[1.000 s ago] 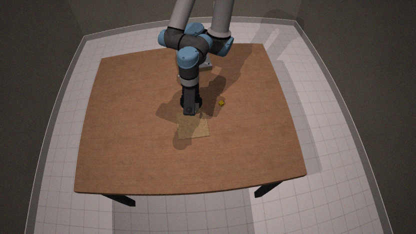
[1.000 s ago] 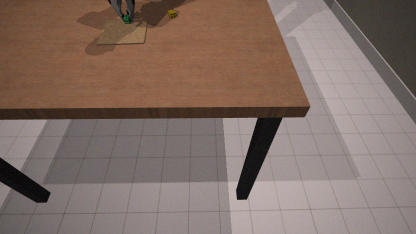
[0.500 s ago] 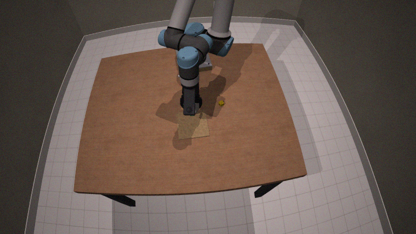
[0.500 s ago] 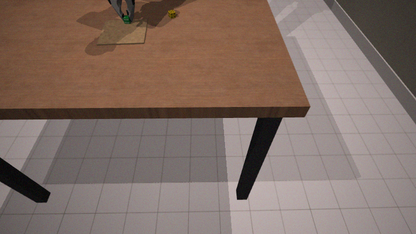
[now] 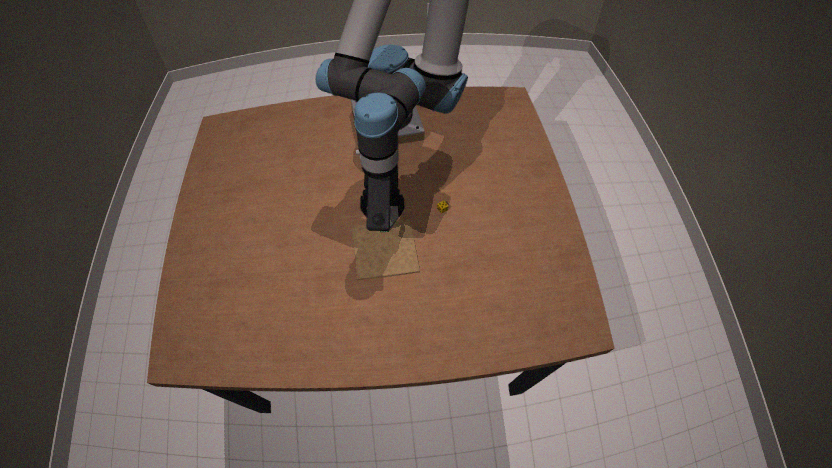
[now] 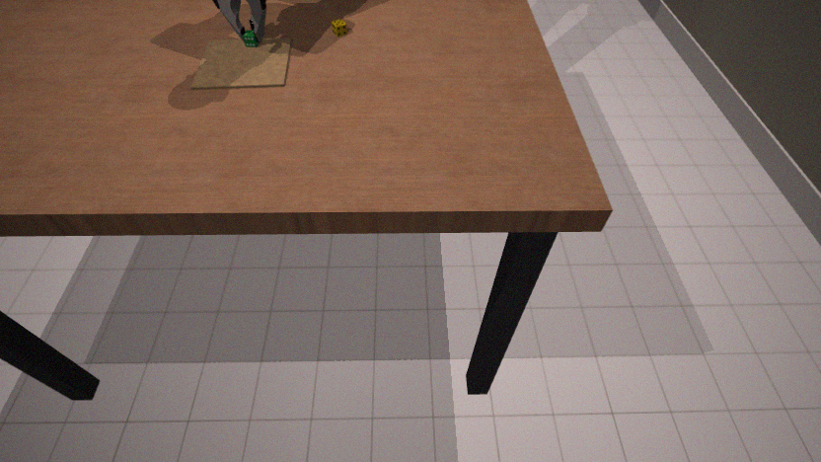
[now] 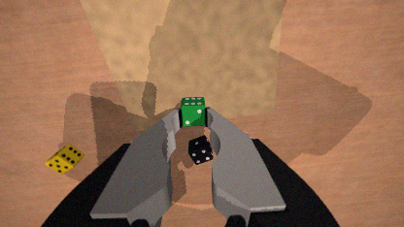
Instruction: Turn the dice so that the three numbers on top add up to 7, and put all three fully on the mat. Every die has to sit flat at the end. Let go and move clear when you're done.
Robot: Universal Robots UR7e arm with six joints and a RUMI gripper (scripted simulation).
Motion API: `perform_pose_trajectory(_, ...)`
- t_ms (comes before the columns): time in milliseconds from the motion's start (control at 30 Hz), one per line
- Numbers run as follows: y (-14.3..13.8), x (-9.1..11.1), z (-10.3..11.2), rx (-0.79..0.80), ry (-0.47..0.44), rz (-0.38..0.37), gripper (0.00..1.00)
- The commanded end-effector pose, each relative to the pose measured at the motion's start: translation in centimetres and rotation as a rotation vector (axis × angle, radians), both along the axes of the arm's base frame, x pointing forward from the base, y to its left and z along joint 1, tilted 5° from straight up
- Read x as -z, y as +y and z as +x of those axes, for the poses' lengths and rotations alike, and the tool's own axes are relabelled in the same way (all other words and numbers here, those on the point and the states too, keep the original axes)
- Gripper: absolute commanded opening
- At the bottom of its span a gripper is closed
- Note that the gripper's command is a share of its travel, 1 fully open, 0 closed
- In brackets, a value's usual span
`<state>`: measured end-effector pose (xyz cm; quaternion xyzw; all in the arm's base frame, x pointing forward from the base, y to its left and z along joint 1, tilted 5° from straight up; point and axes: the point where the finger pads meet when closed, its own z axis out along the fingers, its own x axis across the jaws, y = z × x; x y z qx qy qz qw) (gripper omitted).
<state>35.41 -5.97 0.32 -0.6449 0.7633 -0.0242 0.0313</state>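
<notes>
Here, my pincer [image 6: 250, 30] [image 7: 193, 109] is clamped on the green die [image 6: 250, 38] [image 7: 192, 113], which shows two pips on one face and six on another, near the edge of the tan mat [image 5: 385, 253] [image 6: 241, 65] [image 7: 209, 53]. The black die [image 7: 200, 149] and the yellow die [image 5: 442, 206] [image 6: 338, 27] [image 7: 65, 159] both lie off the mat, on the wooden desk [image 5: 279, 314] [image 6: 367, 149] [image 7: 335, 29].

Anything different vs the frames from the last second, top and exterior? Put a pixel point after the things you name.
No visible change. The gripper [image 5: 381, 224] [image 6: 251, 33] [image 7: 193, 109] stays shut on the green die [image 6: 250, 39] [image 7: 193, 113]; the yellow die [image 5: 442, 206] [image 6: 339, 27] [image 7: 65, 159] and mat [image 5: 401, 261] [image 6: 253, 71] [image 7: 218, 58] stay put. Black die [image 7: 200, 149]: can't tell, no earlier wrist view.
</notes>
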Motion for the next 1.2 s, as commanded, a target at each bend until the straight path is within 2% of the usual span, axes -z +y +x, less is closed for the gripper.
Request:
perform_pose_trajectory(0,0.0,0.0,0.0,0.000,-0.001,0.000,0.03)
perform_pose_trajectory(133,0.0,0.0,0.0,0.000,-0.001,0.000,0.07)
perform_pose_trajectory(167,0.0,0.0,0.0,0.000,-0.001,0.000,0.10)
perform_pose_trajectory(233,0.0,0.0,0.0,0.000,-0.001,0.000,0.10)
perform_pose_trajectory(267,0.0,0.0,0.0,0.000,-0.001,0.000,0.14)
perform_pose_trajectory(400,0.0,0.0,0.0,0.000,-0.001,0.000,0.14)
perform_pose_trajectory(533,0.0,0.0,0.0,0.000,-0.001,0.000,0.21)
perform_pose_trajectory(967,0.0,-0.1,0.0,0.000,-0.001,0.000,0.21)
perform_pose_trajectory(1167,0.0,-1.1,-0.1,0.000,-0.001,0.000,0.21)
